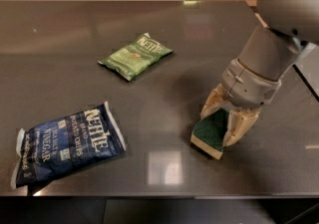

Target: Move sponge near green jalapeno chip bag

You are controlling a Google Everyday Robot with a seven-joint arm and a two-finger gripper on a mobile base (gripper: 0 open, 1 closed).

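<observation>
Gripper: the gripper (pixel 218 127) points down at the right front of the table (pixel 75 34), its two tan fingers (pixel 238 124) closed onto the sponge (pixel 207 131), one on each side.
Grip: the fingers touch the sponge's left-rear and right-front edges; the sponge fills the gap between them.
Sponge: dark green scrub face up over pale yellow foam, its near edge resting on the table, right of both bags.
Green jalapeno chip bag (pixel 135 56): lies flat near the table's middle, well apart from the sponge, to its rear left; white "KETTLE" lettering at its upper right end, smaller print too fine to read.
Blue chip bag (pixel 67 143): lies flat at the front left, well apart from the gripper; white "KETTLE", then "POTATO CHIPS", and "VINEGAR" toward its left end.
Arm: a pale grey arm (pixel 271 49) comes in from the upper right.
</observation>
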